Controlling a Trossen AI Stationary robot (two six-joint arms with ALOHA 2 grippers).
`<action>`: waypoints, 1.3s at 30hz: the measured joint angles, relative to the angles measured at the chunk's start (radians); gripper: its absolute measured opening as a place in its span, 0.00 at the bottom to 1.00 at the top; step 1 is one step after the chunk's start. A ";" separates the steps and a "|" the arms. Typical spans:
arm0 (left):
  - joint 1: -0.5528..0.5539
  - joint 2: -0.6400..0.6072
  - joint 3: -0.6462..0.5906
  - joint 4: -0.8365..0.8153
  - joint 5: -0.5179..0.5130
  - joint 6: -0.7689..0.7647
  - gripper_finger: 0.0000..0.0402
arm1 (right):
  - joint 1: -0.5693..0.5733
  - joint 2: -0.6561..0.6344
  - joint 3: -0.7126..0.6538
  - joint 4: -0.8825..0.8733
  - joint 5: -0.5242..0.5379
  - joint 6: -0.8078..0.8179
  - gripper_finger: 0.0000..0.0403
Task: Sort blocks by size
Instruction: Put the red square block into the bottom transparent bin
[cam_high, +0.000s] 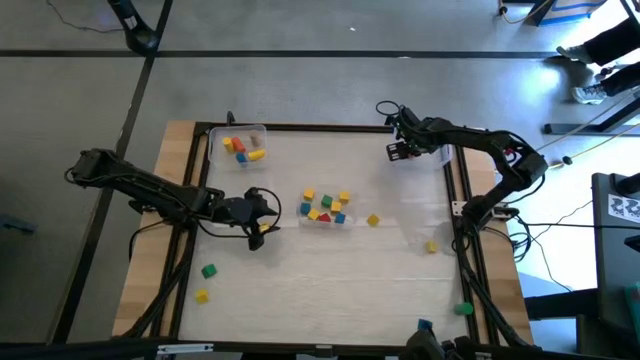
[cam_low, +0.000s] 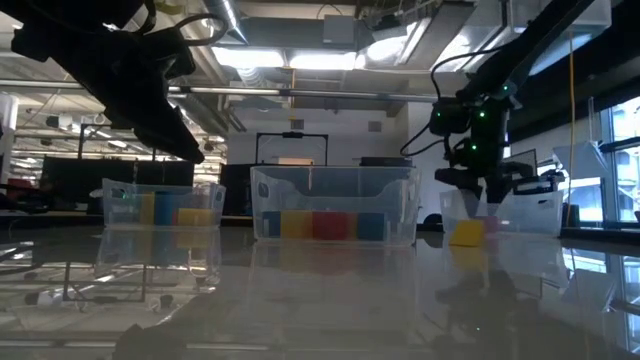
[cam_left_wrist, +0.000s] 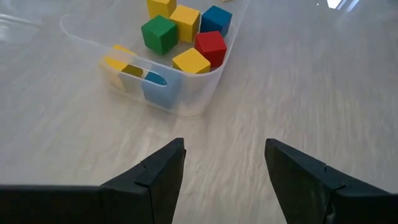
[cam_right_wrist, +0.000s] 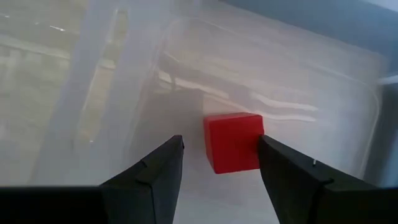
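My right gripper (cam_high: 398, 152) is open at the table's far right, over a clear bin (cam_right_wrist: 348, 81). A red block (cam_right_wrist: 233, 142) shows between its fingers, inside that bin. My left gripper (cam_high: 262, 215) is open and empty at mid-left, pointing toward the middle clear bin (cam_left_wrist: 186, 93). That bin holds several blocks: yellow, green, blue and red (cam_left_wrist: 210, 45). It also shows in the high view (cam_high: 325, 207). A third clear bin (cam_high: 238, 145) at the far left holds orange, yellow and blue blocks. My right gripper's fingers stand on either side of the red block's two sides (cam_right_wrist: 256, 140), coming from above. One side is right next to one finger (cam_right_wrist: 280, 168); whether they touch I cannot tell. The gap is wider than the block, which seems to lie on the bin's floor.
Loose blocks lie about: yellow (cam_high: 373, 219) and yellow (cam_high: 431, 246) at mid-right, green (cam_high: 208, 271) and yellow (cam_high: 201, 295) at the near left, green (cam_high: 463, 309) and blue (cam_high: 425, 325) at the near right. A dark frame (cam_high: 330, 128) borders the table.
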 joint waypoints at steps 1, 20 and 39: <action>0.000 0.000 0.000 0.000 0.000 0.000 0.52 | 0.000 0.000 0.000 0.000 0.003 0.001 0.51; 0.000 0.000 0.000 0.002 0.000 0.007 0.52 | -0.038 0.003 0.137 -0.117 0.020 -0.001 0.51; 0.000 0.000 0.000 0.003 0.000 0.006 0.52 | -0.078 0.002 -0.058 0.139 -0.088 -0.061 0.50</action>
